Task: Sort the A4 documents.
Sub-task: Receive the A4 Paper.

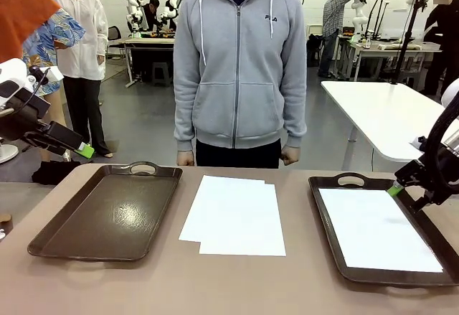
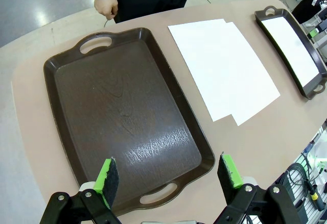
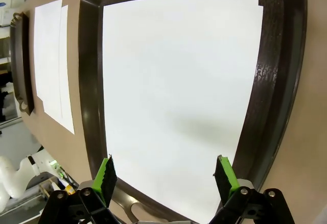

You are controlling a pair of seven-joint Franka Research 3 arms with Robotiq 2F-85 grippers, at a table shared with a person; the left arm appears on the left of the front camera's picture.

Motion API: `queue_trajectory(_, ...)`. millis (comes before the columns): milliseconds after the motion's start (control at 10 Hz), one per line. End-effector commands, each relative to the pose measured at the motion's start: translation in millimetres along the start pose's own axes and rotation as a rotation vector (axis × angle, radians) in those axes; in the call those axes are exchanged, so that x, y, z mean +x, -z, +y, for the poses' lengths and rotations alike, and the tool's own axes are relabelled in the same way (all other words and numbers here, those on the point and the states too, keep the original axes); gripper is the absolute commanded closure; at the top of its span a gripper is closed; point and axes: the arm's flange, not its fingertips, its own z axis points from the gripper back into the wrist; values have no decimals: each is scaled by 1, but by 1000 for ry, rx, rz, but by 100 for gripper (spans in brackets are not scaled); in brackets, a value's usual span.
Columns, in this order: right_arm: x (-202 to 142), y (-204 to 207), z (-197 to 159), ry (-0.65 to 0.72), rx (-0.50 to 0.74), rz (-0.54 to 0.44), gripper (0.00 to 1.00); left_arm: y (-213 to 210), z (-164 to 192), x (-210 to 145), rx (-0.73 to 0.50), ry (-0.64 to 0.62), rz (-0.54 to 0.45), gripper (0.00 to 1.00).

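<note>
Worryingly, with the green-padded left gripper (image 2: 168, 167) and right gripper (image 3: 164, 168) wide open and empty, two thin white A4 sheets (image 1: 233, 214) overlapping mid-way across the tan table (image 1: 215, 286) could lift together, while at least two more, nearly aligned, lay in the right dark brown tray (image 1: 326, 222).

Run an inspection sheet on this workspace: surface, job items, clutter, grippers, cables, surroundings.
Surface: tan table, flat, no spills seen.
Job's things: two overlapping A4 sheets lie between the trays; at least two more, nearly aligned, lie flat in the right tray; the left tray holds nothing.
Clutter: a small item at the table's left edge, too cropped to identify.
Grippers: left gripper open, raised by the left tray; right gripper open over the trayed sheets; both hold nothing.
Cables: a cable bundle off the table's edge.
Surroundings: a person in a grey hoodie at the far side; a white table behind.
</note>
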Motion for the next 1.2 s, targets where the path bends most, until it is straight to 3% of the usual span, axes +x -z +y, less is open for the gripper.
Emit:
queue_trajectory(0,-1,1,-1,-11,14,0,0,1,1,-1,-9,-4,-1,0)
queue_trajectory(800,0,0,0,0,1,1,0,1,1,-1,-9,-4,-1,0)
queue_trajectory(900,-13,-24,23,-101,-115,-99,0,1,1,-1,-9,-4,-1,0)
queue_trajectory(1100,-31,-59,70,-268,-216,-264,0,1,1,-1,-9,-4,-1,0)
